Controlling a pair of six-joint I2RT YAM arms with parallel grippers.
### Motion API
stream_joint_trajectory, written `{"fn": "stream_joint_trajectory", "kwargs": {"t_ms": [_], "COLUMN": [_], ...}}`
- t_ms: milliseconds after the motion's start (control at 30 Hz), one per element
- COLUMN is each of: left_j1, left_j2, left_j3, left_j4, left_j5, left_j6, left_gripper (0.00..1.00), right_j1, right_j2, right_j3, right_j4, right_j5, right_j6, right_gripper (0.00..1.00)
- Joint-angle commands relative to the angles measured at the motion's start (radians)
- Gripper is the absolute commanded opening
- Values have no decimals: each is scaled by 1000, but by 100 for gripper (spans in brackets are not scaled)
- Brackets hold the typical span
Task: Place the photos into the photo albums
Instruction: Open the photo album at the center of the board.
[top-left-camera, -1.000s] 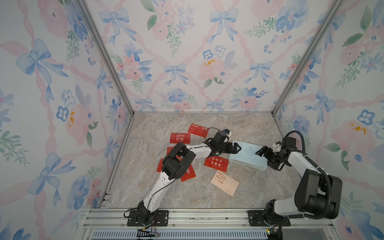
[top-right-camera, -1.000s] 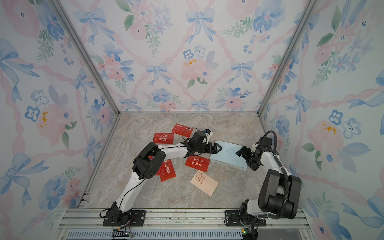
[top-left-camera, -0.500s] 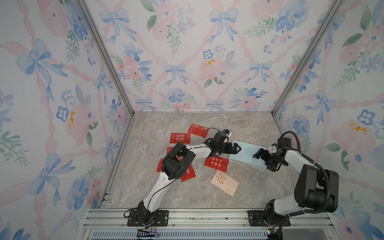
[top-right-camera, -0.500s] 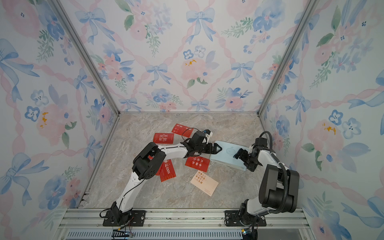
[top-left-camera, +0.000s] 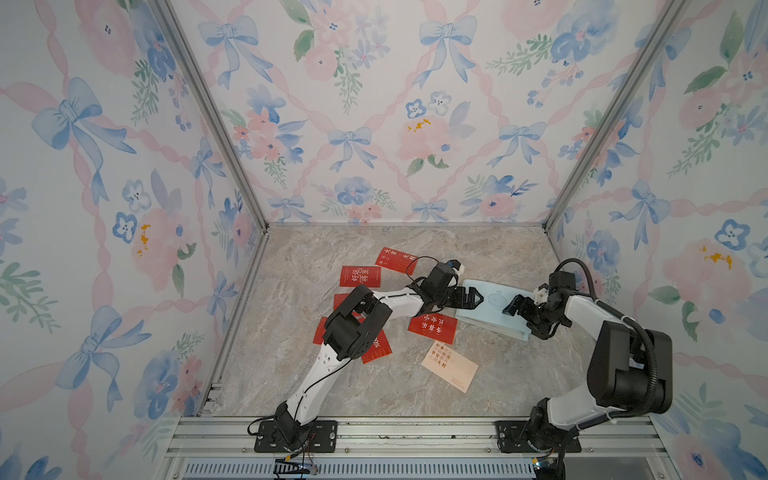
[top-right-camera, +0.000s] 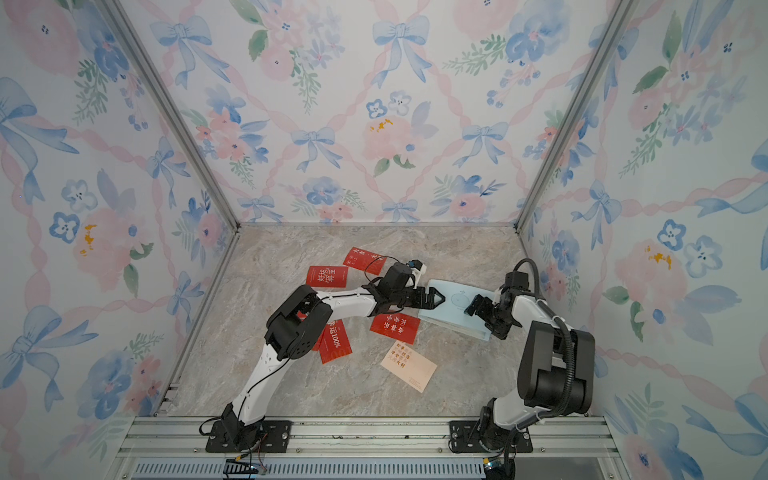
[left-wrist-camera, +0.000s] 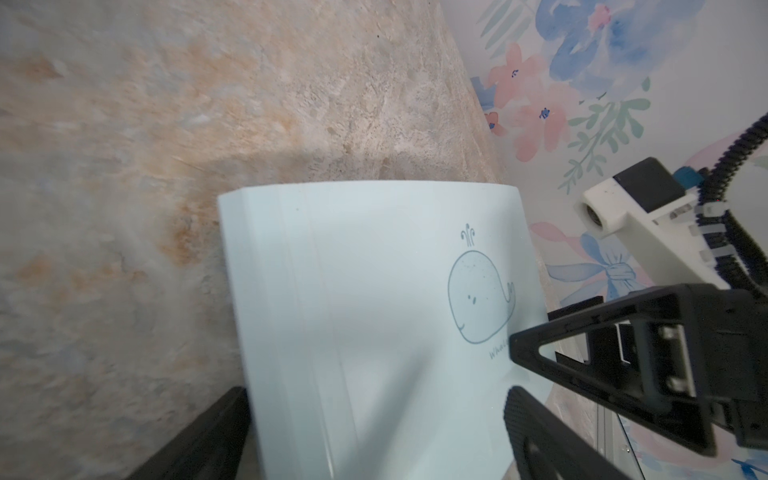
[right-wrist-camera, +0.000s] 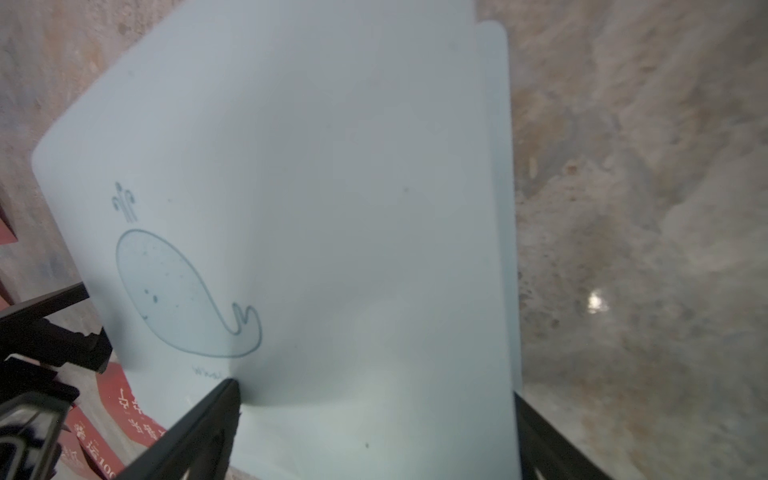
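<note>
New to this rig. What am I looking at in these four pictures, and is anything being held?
Two small robot arms are bolted to a rail at the front of a marble-look table inside a wallpapered booth. Each arm ends in a two-finger gripper.

The two wide pictures come from a paired camera mounted high up, so they show nearly the same view. The two close-ups come from cameras on the arms' wrists.

On the table lie red cards with white characters, some partly under the left arm. There is also a cream card and a closed pale-blue album with a whale drawing.

The left gripper and right gripper are both open, at opposite ends of the album. One finger of the right one presses on the cover. Nothing is gripped or lifted.
</note>
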Motion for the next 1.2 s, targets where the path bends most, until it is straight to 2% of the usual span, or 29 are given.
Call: {"fn": "stream_joint_trajectory", "kwargs": {"t_ms": [0, 633, 1167], "left_j1": [-17, -40, -5], "left_j2": [5, 14, -32], "left_j3": [-15, -8, 11], "left_j4": [-27, -18, -17], "left_j5": [26, 41, 72], "left_j6": [-9, -34, -42], "left_gripper": [98, 98, 98], "right_j1": [5, -9, 19], "right_j2": [-10, -137, -262], "right_j3": [5, 3, 85], "right_j4": [38, 143, 110], "right_j5": [-69, -316, -373], "right_j6": [-1, 101, 140], "right_gripper": [92, 92, 92]}}
